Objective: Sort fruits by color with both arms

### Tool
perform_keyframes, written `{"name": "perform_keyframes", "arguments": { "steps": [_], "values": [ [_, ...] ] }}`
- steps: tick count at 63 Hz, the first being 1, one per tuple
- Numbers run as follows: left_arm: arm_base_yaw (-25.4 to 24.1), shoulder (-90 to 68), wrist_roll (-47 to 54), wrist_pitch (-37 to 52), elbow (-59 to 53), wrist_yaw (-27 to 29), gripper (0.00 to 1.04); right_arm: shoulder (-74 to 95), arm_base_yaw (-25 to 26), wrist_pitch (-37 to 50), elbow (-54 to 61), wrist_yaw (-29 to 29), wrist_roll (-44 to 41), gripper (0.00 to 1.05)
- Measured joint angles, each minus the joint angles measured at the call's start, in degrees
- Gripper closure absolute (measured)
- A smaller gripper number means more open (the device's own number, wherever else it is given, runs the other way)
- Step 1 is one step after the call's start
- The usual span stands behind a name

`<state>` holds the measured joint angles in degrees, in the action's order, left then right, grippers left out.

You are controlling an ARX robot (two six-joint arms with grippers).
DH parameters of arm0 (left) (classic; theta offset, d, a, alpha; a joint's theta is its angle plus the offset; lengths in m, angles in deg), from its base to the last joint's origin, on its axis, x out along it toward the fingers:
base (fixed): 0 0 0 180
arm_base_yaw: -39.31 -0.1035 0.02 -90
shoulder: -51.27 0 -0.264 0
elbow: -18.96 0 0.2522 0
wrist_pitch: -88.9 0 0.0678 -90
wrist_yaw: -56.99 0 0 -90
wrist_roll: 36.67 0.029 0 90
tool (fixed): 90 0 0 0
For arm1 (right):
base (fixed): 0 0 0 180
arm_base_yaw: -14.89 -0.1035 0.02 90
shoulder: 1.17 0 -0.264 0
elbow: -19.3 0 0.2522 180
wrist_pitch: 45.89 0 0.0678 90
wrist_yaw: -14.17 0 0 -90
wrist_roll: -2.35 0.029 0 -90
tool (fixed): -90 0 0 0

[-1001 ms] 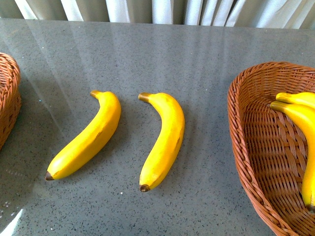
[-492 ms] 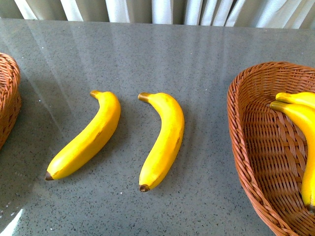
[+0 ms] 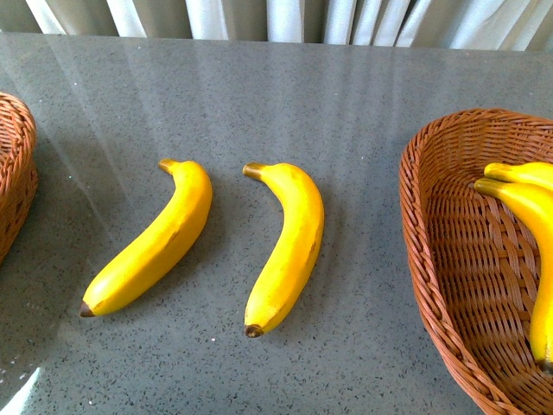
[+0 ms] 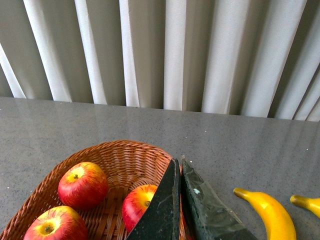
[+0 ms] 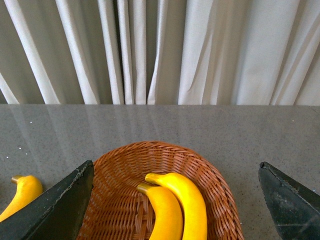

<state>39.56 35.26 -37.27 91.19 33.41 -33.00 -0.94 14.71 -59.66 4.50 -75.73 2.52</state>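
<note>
L tool (image 4: 179,164) pressed together by apple basket (image 4: 125,146); R tool (image 5: 176,167) spread wide, facing banana basket (image 5: 150,147).

No text, label, brand, number or sign can be read in any view. The bananas (image 3: 151,240), apples (image 4: 83,185), wicker baskets (image 3: 436,259), grey desk (image 3: 346,104) and pale curtain (image 4: 175,50) show plain, unlettered surfaces.

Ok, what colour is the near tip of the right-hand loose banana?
Dark brown; the banana is yellow. Best in the front view.
</note>
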Motion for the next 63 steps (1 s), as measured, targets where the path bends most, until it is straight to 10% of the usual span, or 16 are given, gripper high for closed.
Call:
{"name": "perform_keyframes", "arguments": {
  "steps": [48, 55, 63],
  "values": [
    [-0.1, 15.1, 0.0, -16.1, 0.0, 0.0, 0.98, 0.1, 0.1, -0.1, 0.0, -0.6, 0.0, 0.09],
    [-0.1, 15.1, 0.0, -16.1, 0.0, -0.1, 0.76, 15.9, 9.6, -12.8, -7.3, -30.6, 4.2, 0.09],
    [-0.1, 15.1, 0.0, -16.1, 0.0, 0.0, 0.53, 31.4, 7.5, -3.0, -11.8, -38.8, 8.0, 0.09]
  ]
}}
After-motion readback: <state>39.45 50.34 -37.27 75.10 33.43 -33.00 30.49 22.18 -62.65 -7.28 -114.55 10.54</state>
